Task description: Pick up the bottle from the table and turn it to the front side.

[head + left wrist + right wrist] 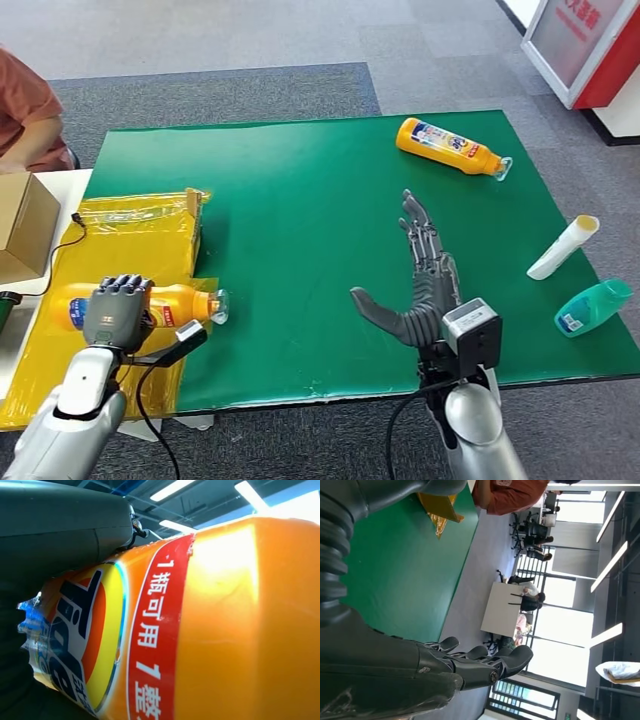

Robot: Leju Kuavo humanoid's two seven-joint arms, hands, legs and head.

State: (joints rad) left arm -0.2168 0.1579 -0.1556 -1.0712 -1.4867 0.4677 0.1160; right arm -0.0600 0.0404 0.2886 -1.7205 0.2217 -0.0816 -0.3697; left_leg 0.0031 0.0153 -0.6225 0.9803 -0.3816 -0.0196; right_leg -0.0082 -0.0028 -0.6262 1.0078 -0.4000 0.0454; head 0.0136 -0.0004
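My left hand point(117, 310) is wrapped around the orange bottle point(181, 302) over the yellow sheet point(136, 225). Right hand point(419, 285) hangs open, fingers spread, holding nothing.

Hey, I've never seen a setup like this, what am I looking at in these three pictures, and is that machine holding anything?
This is a two-armed humanoid robot working at a green table. The wide picture comes from a camera up on its body, looking down; the other two come from cameras at its wrists, so they look tilted. Its left hand grips an orange bottle over a yellow sheet; the left wrist picture shows that bottle's label close up. Its right hand is open above the table, holding nothing. On the table lie a second orange bottle, a white tube and a teal bottle. A cardboard box sits at the left.
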